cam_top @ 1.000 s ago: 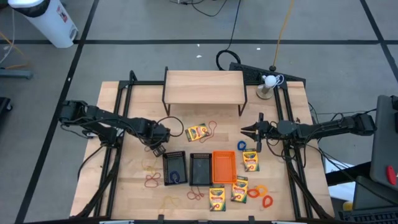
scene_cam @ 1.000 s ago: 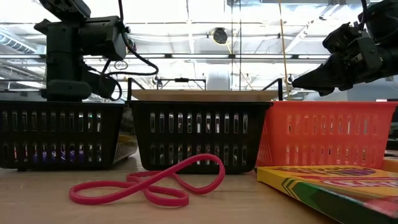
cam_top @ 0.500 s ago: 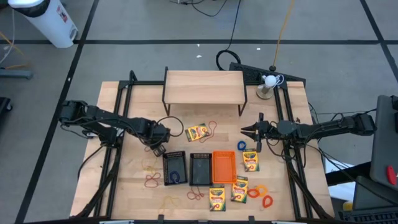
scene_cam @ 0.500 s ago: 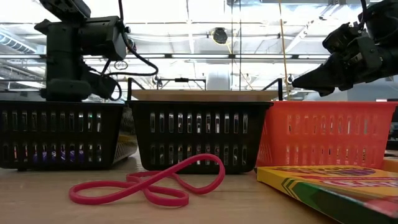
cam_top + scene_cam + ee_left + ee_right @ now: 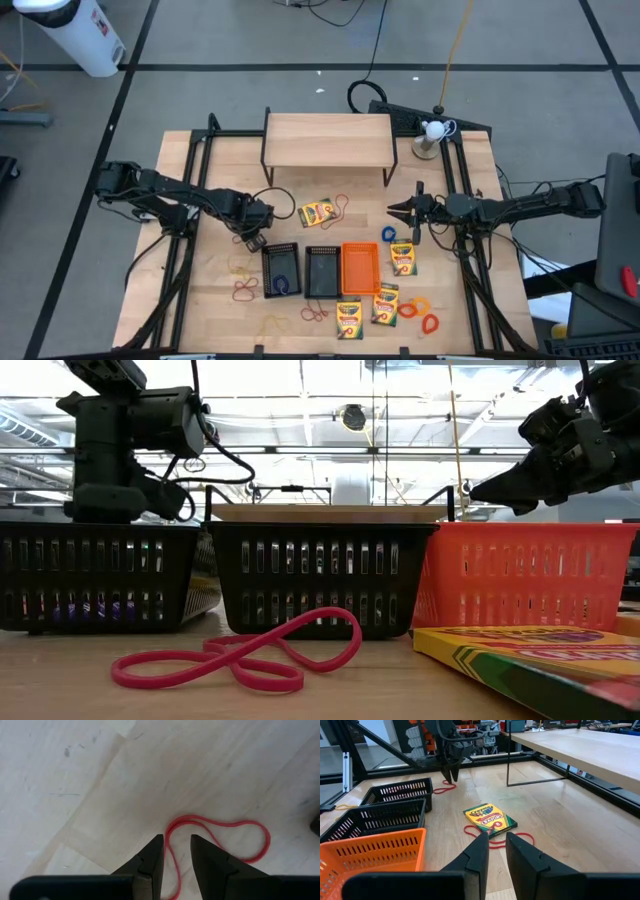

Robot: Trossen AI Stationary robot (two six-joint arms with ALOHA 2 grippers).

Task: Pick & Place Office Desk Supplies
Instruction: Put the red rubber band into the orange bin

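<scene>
My left gripper (image 5: 176, 851) points straight down at the table's left, just beyond the left black tray (image 5: 280, 270), and is open. One strand of a thin red rubber band (image 5: 220, 826) that lies flat on the wood runs between its fingertips. The right wrist view shows this gripper (image 5: 451, 776) over that band (image 5: 440, 789). My right gripper (image 5: 497, 842) hovers level at the table's right, narrowly open, with nothing between its fingers, and points at a crayon box (image 5: 490, 820). A second black tray (image 5: 322, 272) and the orange tray (image 5: 360, 268) stand side by side.
More crayon boxes (image 5: 402, 258) (image 5: 349, 318) and loose bands (image 5: 243, 291) (image 5: 415, 306) (image 5: 389, 234) lie around the trays. A blue band (image 5: 282, 284) is in the left tray. The wooden shelf (image 5: 328, 140) and a white ball on a stand (image 5: 432, 132) are at the far side.
</scene>
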